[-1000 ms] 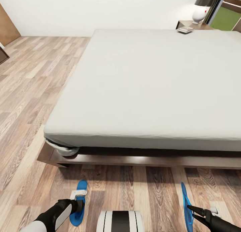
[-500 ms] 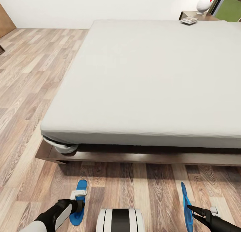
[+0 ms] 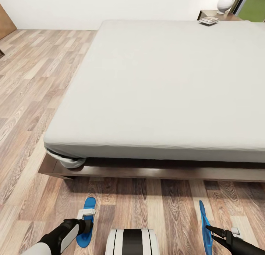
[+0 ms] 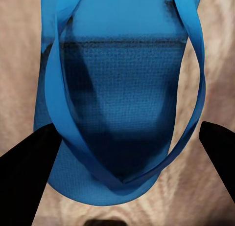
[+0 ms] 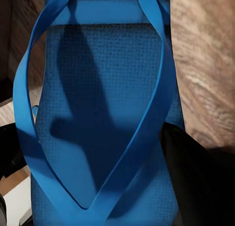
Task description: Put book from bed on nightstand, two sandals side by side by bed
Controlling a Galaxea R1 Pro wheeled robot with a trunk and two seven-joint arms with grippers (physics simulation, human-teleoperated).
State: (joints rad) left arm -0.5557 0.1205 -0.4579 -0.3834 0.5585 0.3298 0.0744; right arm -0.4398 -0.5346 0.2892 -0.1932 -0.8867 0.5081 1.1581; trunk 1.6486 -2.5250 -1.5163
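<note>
- Head view: the bed [image 3: 158, 85] is seen across the frame, with the book [image 3: 208, 21] lying on its far edge by the nightstand.
- One sandal [image 3: 85, 225] is held off the floor [image 3: 29, 100] in the left gripper [image 3: 87, 215]; the wide-spread jaws straddle it in the left wrist view.
- The other sandal [image 3: 204, 227] is held on edge, pinched between the right gripper's [image 3: 212, 233] jaws.

a white rounded lamp base [image 3: 225, 4] stands at the far right corner, beside a green panel [image 3: 254, 10]; a brown door [image 3: 5, 22] edges the left wall.
</note>
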